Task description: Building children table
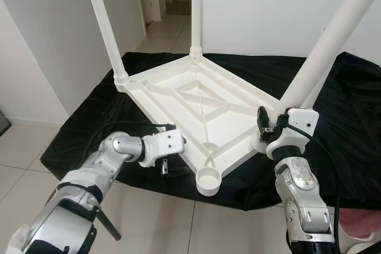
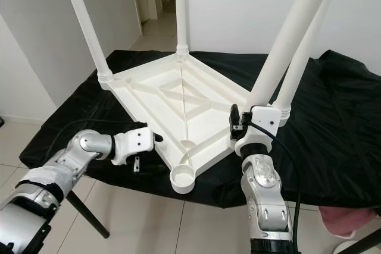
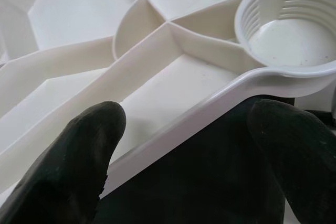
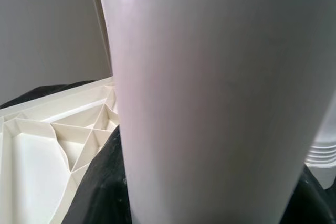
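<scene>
A white plastic table top [image 1: 178, 81] lies upside down on a black cloth. Legs stand in its far-left corner [image 1: 104, 22], back corner [image 1: 196, 10] and right corner [image 2: 297, 75]. The near corner socket [image 1: 208, 179] is empty. My right gripper [image 1: 271, 124] is shut on a loose white leg [image 1: 327, 40], held tilted upward just in front of the right corner. My left gripper [image 1: 181, 142] is open at the near-left rim of the top; in the left wrist view its black fingers [image 3: 68, 166] sit either side of that rim, with the empty socket [image 3: 289, 30] just beyond.
The black cloth [image 1: 351, 117] covers a low stand whose edge falls away to the tiled floor [image 1: 166, 218] in front. White walls stand left and behind, with a hallway opening [image 1: 169, 4] at the back. A pink item [image 2: 345, 218] lies on the floor at the lower right.
</scene>
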### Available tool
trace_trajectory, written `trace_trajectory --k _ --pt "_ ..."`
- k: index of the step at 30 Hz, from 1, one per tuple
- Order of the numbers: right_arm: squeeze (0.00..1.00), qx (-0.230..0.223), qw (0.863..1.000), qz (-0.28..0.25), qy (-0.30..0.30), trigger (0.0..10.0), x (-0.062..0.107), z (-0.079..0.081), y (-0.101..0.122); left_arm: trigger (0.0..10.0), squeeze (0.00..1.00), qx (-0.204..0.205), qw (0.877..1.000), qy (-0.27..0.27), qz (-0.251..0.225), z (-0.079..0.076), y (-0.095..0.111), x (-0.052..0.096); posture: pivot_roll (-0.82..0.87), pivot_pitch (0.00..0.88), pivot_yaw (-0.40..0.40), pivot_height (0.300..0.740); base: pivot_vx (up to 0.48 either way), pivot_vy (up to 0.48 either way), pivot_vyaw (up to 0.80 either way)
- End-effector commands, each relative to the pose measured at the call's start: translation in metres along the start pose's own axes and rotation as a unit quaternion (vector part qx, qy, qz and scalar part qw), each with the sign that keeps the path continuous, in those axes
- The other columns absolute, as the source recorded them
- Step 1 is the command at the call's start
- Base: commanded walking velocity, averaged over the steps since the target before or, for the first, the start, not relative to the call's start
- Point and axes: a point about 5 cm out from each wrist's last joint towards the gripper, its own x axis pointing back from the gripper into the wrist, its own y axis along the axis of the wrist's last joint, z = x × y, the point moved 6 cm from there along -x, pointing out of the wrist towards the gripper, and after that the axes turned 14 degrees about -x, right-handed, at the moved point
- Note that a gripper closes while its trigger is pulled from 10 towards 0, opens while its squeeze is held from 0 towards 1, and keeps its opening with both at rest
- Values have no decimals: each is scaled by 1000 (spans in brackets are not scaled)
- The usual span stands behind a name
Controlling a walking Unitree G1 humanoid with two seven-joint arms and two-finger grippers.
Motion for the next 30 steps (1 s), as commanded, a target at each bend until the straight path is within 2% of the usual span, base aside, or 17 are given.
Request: trace_trajectory --k 1,8,12,17,23,24,26,30 --pt "0 -2 1000 -13 3 10000 0 3 5 10000 0 -12 1000 0 11 2 -2 -3 -67 117 113 740 0 0 0" --pt "0 -2 1000 -12 -1 10000 4 4 4 10000 0 8 1000 -14 10 -1 0 -18 -84 125 132 740 0 0 0" --pt "0 -3 1000 -11 -3 10000 5 3 4 10000 0 14 1000 -16 11 -2 0 -19 -84 125 132 740 0 0 0" --pt "0 -3 1000 -5 -7 10000 10 2 1 10000 0 53 997 -27 50 -9 -12 -27 -91 147 136 740 0 0 0" --pt "0 -1 1000 2 -4 10000 13 3 0 10000 0 90 993 -50 50 -16 -15 -29 -95 164 126 740 0 0 0" --pt "0 0 1000 3 -3 10000 14 2 -1 4118 0 106 992 -57 41 -18 -13 -29 -95 168 124 740 0 0 0" --pt "0 2 1000 5 -3 10000 14 1 0 0 0 120 990 -62 32 -18 -12 -27 -95 179 118 740 0 0 0" --pt "0 3 1000 8 -3 10000 14 1 0 0 0 125 990 -64 31 -19 -14 -25 -95 189 112 740 0 0 0"
